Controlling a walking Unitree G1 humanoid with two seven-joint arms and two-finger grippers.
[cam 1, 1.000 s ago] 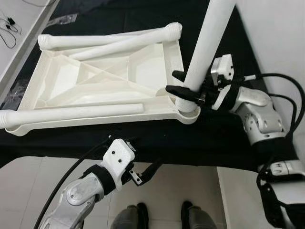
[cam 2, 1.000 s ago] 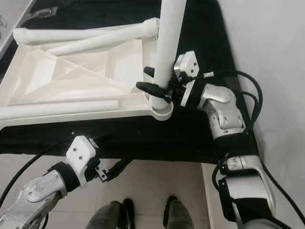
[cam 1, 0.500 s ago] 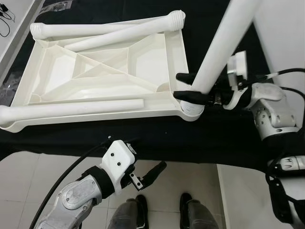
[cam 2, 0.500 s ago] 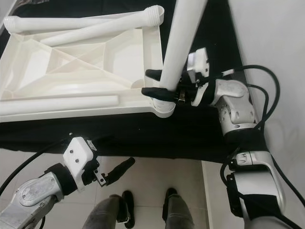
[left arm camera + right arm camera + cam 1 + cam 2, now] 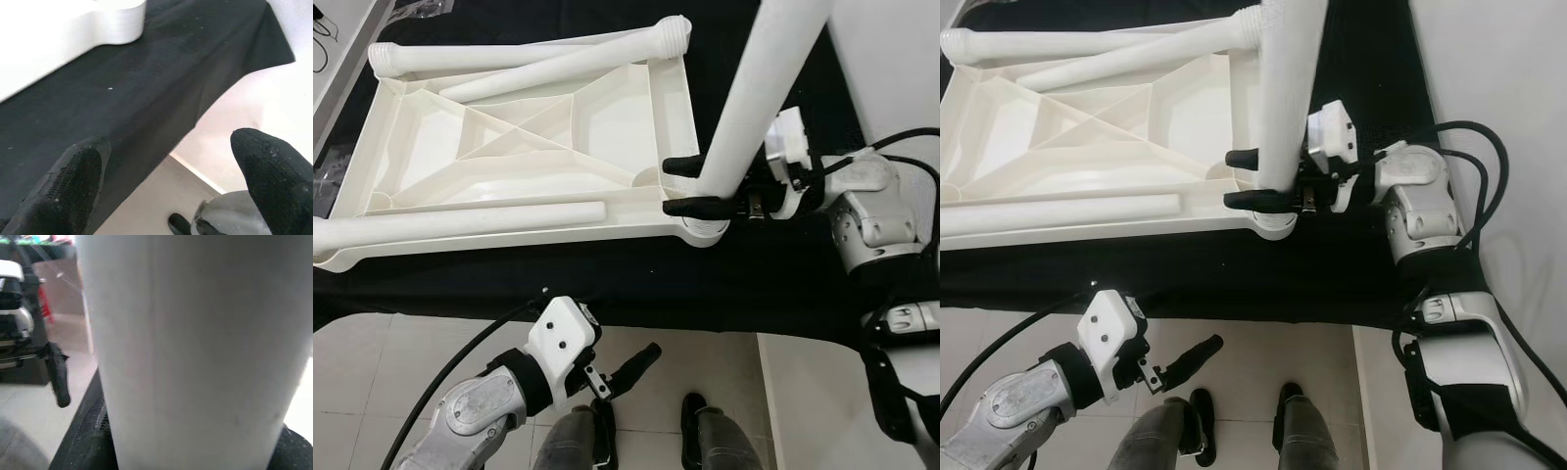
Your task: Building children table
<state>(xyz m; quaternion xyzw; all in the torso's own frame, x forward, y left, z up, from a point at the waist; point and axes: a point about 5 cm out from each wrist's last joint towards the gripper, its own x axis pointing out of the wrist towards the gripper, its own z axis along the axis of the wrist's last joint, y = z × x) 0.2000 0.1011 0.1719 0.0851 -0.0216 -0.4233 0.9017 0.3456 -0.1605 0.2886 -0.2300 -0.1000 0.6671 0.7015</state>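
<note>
A white plastic tabletop [image 5: 674, 108] lies upside down on a black cloth. One white leg [image 5: 759, 88] stands nearly upright, its foot in the near right corner socket [image 5: 705, 231]. My right gripper [image 5: 678, 186] is shut on this leg just above the socket, one finger on each side; in the right wrist view the leg [image 5: 195, 347] is pressed between the pads. Another loose leg [image 5: 460, 223] lies along the near edge. Two more legs [image 5: 509, 59] lie at the far edge. My left gripper [image 5: 171, 166] hangs open and empty below the table's front edge, over the floor.
The black cloth [image 5: 607, 279] drapes over the front edge. Pale floor tiles [image 5: 372, 372] lie below it. A pair of black shoes [image 5: 690, 416] with grey trouser legs stands just below me. A white surface [image 5: 333, 59] runs along the far left, and a white wall [image 5: 891, 69] is on the right.
The camera has shifted a little. My right gripper has turned slightly with the leg, which now stands straighter over the corner socket. The left gripper has drifted a bit lower and rightward.
</note>
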